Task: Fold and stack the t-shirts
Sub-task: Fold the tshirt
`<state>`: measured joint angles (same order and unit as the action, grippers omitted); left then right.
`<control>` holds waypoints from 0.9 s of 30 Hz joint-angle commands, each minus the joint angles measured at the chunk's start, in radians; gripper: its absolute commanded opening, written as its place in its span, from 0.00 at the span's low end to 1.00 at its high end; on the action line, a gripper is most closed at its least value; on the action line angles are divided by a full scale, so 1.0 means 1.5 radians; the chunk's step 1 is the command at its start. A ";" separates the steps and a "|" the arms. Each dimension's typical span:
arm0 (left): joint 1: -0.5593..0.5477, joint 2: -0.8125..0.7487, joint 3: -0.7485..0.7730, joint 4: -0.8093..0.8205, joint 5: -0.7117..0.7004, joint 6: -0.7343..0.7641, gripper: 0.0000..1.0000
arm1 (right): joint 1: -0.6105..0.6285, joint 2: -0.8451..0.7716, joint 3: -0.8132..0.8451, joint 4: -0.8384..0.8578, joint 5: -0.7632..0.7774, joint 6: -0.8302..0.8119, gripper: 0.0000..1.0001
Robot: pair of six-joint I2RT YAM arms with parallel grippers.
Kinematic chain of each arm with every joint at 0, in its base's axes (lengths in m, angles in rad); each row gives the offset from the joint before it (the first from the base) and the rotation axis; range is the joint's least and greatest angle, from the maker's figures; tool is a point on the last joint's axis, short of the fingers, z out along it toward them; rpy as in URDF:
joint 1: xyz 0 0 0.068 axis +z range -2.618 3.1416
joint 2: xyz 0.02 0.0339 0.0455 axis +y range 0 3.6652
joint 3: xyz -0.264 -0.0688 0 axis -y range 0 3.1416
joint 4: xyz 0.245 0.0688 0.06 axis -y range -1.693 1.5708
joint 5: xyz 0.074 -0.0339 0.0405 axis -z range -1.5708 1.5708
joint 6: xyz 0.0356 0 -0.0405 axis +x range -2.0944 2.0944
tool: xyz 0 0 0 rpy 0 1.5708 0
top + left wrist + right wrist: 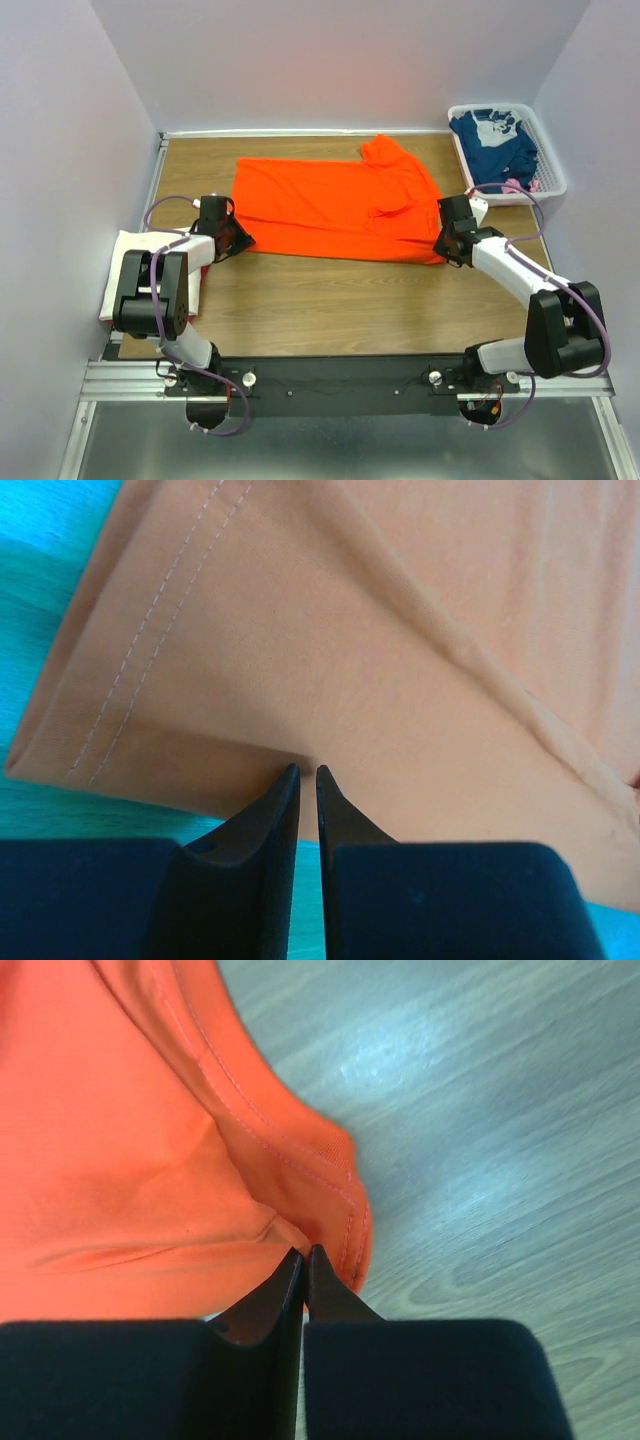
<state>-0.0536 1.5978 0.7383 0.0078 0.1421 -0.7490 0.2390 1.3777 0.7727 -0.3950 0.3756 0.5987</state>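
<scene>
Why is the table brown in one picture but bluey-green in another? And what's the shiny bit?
Top external view: even light, so the table looks brown and the orange t-shirt bright. Left wrist view: a colour cast turns the table teal and the shirt dull tan. Right wrist view: light glares off the wood as a pale shiny patch.

The top camera looks down from behind the arm bases [196, 352] over the whole table [300, 300]. Each wrist camera looks past its own fingers [268, 825], very close on the orange shirt [340, 205], one near the table's left edge, one near its right; the top view shows both spots
</scene>
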 commanded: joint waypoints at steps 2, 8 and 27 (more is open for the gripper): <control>0.003 -0.005 -0.004 -0.022 -0.036 0.005 0.19 | -0.019 -0.027 0.031 -0.059 0.031 -0.043 0.13; 0.003 -0.016 0.001 -0.024 -0.032 0.011 0.19 | -0.018 -0.028 0.025 -0.071 0.010 -0.036 0.25; -0.020 -0.023 0.105 -0.047 -0.061 0.001 0.21 | 0.109 0.149 0.215 0.015 -0.158 -0.019 0.48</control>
<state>-0.0662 1.5253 0.8730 -0.0578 0.1127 -0.7105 0.3744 1.5314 1.0542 -0.4522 0.1940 0.5495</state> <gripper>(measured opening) 0.209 0.486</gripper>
